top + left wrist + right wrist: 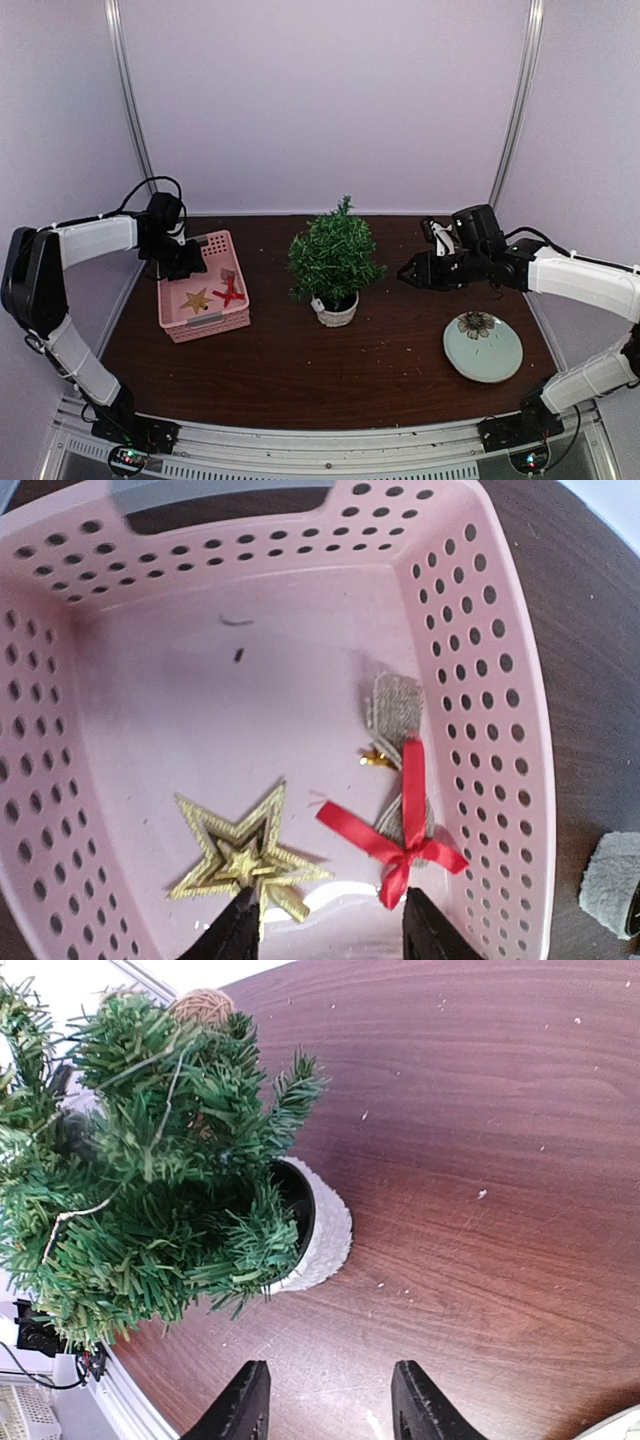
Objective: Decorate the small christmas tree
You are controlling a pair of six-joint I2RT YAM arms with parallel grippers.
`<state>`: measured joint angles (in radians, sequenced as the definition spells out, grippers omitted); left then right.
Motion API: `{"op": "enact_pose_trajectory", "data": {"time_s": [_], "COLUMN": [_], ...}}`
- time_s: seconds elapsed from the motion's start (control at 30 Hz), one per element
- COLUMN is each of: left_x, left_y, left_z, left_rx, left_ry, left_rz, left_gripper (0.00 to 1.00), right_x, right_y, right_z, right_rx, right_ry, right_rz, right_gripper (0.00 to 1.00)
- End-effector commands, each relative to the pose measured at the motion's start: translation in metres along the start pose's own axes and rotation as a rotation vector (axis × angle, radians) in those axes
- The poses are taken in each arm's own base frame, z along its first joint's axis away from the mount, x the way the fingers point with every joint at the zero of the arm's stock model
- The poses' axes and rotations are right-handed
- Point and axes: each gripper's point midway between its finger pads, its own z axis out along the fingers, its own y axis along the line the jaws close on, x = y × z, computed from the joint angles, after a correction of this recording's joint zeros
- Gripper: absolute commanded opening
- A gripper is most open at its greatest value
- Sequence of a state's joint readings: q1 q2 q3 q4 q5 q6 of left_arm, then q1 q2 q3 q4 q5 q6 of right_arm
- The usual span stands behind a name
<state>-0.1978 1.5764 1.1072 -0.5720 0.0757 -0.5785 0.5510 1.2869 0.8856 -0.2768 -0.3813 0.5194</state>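
Small christmas tree (335,255) in white pot (336,314).

Pale walls (320,100), dark wooden table (330,370)

I read the basket (150,730) as smooth pink plastic, the star (245,860) glittery gold, the bow (405,850) satiny, the small christmas tree (150,1190) bristly plastic, the counter (500,1160) faintly glossy wood.

A lab test booth: white wall panels (320,100) enclose a dark wooden table (300,380).
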Motion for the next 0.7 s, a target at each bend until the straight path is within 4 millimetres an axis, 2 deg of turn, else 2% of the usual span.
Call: {"op": "enact_pose_trajectory", "data": {"time_s": [0.0,0.13,0.27,0.43,0.53,0.67], "left_x": [-0.020,-0.019,-0.001,0.030,0.047,0.054], "left_y": [-0.014,0.004,0.025,0.019,0.024,0.021], "left_z": [0.025,0.034,0.023,0.007,0.008,0.016], "left_rx": [0.030,-0.078,-0.187,-0.211,-0.305,-0.353], "left_ry": [0.051,0.119,0.183,0.187,0.214,0.207], "left_rz": [0.100,0.132,0.100,-0.008,-0.095,-0.166], "left_gripper": [0.47,0.47,0.42,0.40,0.38,0.35], "right_x": [-0.020,-0.025,-0.030,-0.034,-0.035,-0.034], "right_y": [-0.001,-0.001,-0.001,-0.001,-0.002,-0.001], "right_z": [-0.011,-0.011,-0.009,-0.004,0.001,0.008], "right_rx": [0.052,0.066,0.073,0.078,0.074,0.060], "right_ry": [-0.047,-0.040,-0.033,-0.033,-0.027,-0.013], "right_rz": [-0.057,-0.062,-0.067,-0.067,-0.065,-0.060], "right_gripper": [0.43,0.43,0.43,0.43,0.43,0.43]}}
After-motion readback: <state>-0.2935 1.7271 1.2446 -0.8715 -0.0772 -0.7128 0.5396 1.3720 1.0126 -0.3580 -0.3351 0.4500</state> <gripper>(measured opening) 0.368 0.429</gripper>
